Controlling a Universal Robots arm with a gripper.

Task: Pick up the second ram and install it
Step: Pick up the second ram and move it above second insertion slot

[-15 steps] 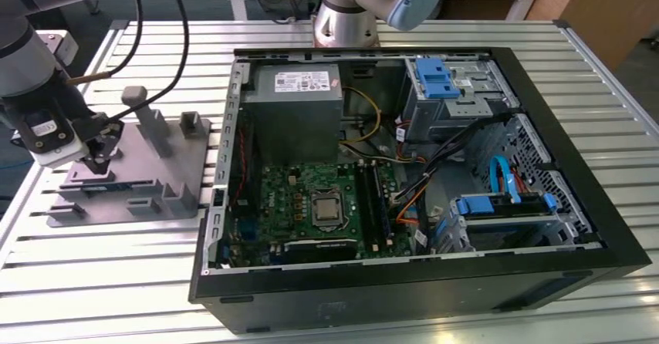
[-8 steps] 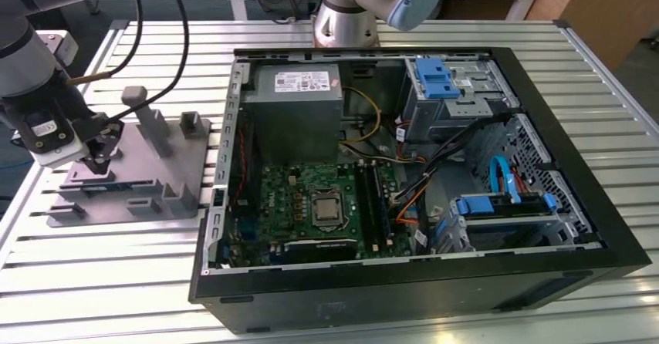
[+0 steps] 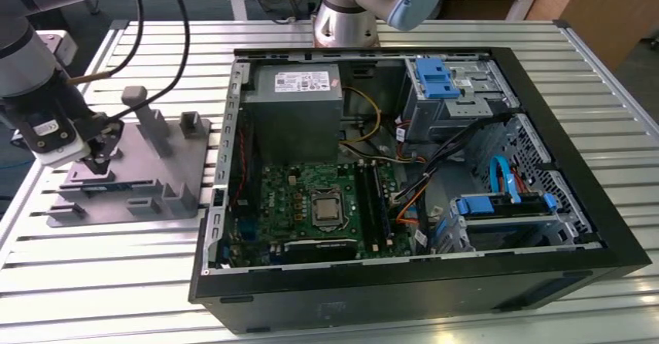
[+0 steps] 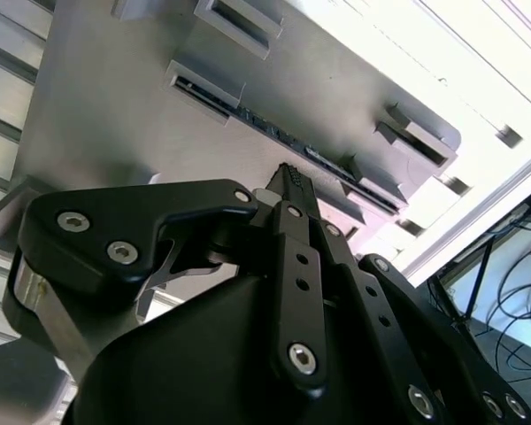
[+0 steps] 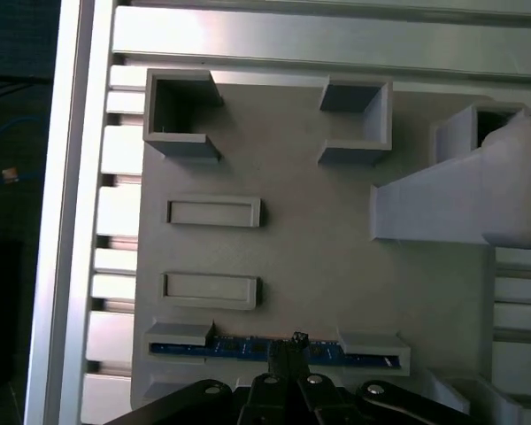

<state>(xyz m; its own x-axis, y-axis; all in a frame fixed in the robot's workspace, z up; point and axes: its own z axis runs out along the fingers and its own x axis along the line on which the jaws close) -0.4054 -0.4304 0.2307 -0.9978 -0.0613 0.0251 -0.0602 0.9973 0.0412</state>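
The slatted metal surface (image 3: pixel 103 282) carries an open computer case (image 3: pixel 412 290) just beside the grey tray (image 3: pixel 154 174), on the exterior view's right of it. The motherboard (image 3: pixel 299 197) lies exposed inside the case, on the side nearer the tray. Its memory slots are too small to judge as filled or vacant. The arm (image 3: pixel 31 59) reaches down over the tray from the exterior view's left, with its cables trailing above. The tray itself sits flat on the surface; its upright posts and empty rectangular pockets are unoccupied. The end effector (image 5: pixel 290 341) hovers above and beside the slot along the tray's edge, at about that slot's mid-length. In the second wrist view its fingers (image 4: pixel 289 177) are drawn together to a narrow tip. Judged from both wrist views, they appear closed above and beside the second ram (image 5: pixel 186 348). Actual contact cannot be confirmed. The second ram lies lengthwise in that tray slot, level and seated between the slot's end blocks, not raised from it. Assessment: the task is at the approach stage. The pick-up is not complete, and carrying the stick from the tray to the case and seating it are outstanding.
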